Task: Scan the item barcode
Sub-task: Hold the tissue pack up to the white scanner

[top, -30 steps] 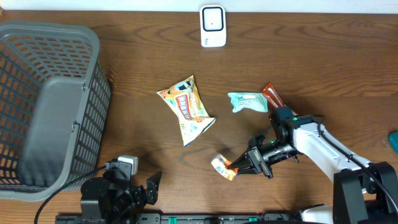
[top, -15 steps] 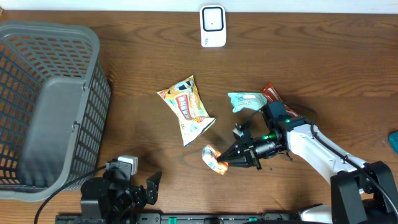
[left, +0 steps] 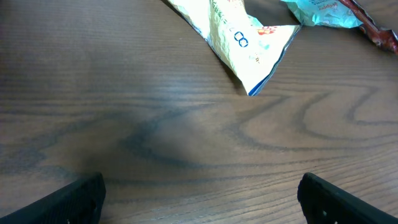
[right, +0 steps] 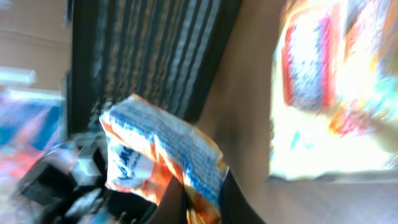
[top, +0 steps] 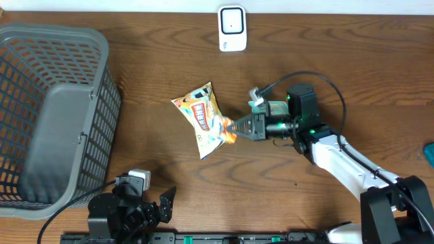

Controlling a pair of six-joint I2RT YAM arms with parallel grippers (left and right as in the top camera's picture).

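**Right arm.** The right pincer points toward the left side of the desk and is clamped narrow on the small orange packet. The overhead view places the packet over the right edge of the large snack bag; whether the two touch cannot be told. In the right wrist view, which is blurred, the small orange packet shows orange, white and blue print, and its lower edge is pinched between the fingers.

**Left arm.** The left pincer sits at the near edge of the desk, jaws spread wide and holding nothing. In the left wrist view the left pincer has bare wood between its fingertips.

**Fixed items.**
- The white scanner unit stands at the far edge of the desk, well apart from the packet. The wood between them is bare.
- The grey basket occupies the left side. An open strip of desk separates its right wall from the snack bag.
- A teal packet and a red wrapper lie just beside each other, to the right of the snack bag's pointed corner.

**Open room.** Bare desk extends along the near edge between the two arms, and across the far right.
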